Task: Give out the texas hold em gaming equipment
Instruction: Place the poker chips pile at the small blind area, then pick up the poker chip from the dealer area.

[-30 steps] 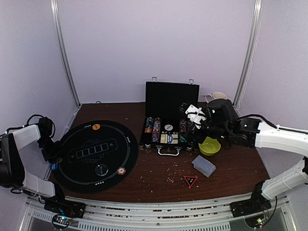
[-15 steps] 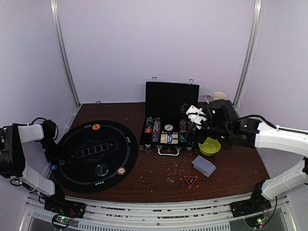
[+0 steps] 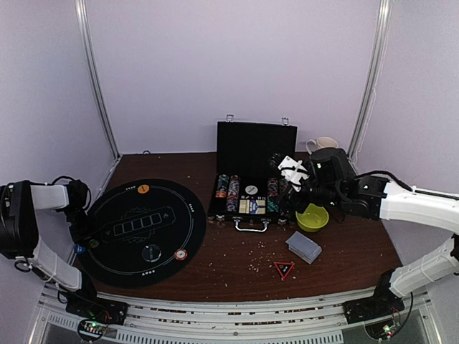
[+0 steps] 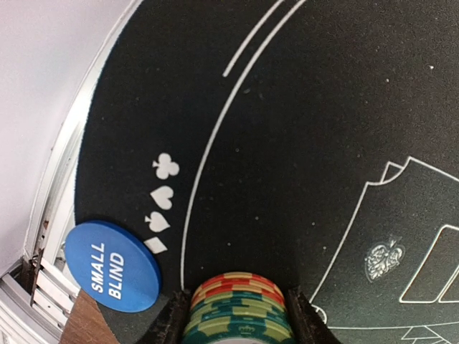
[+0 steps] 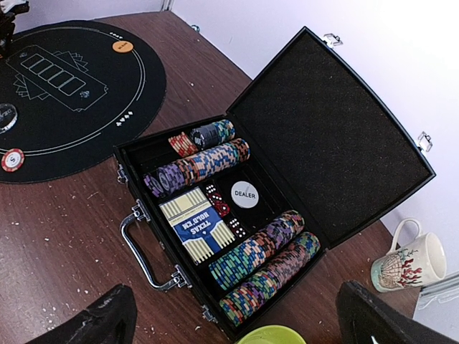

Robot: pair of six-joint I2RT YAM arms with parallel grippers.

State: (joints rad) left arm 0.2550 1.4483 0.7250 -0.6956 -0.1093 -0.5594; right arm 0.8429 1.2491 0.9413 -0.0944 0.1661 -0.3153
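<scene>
The left pincer [image 4: 234, 319] grips a stack of chips [image 4: 238, 301] between its 2 dark fingers, low over the left rim of the round black mat [image 3: 143, 229]. The chips' edges are striped red, green and cream, the top one mostly green. Just beside the stack lies a flat blue disc [image 4: 112, 266] printed SMALL BLIND in white; it sits at the mat's border and juts slightly over the brown desk [image 3: 237, 265]. 4 white suit symbols and curved white lines are printed on the felt next to it.

Further round the mat are an orange disc [image 3: 143, 188] at the far edge, a clear disc [image 3: 151, 252] near the front, and a red-and-white chip [image 3: 181, 254] just right of that.

The right pincer [image 5: 237, 308] hangs with its jaws wide apart and nothing between them, above the open black case [image 5: 330, 136]. Inside, rows of chips [image 5: 204, 161] stand on edge in mixed colours along both sides, with a blue and yellow card box [image 5: 197, 223], a white DEALER button [image 5: 244, 194] and red dice [image 5: 219, 208] in the middle.

A grey-blue deck of cards [image 3: 303, 246] lies on the desk in front of the case, near a yellow-green bowl [image 3: 313, 217]. A patterned mug [image 5: 409, 261] stands to the right of the lid.
</scene>
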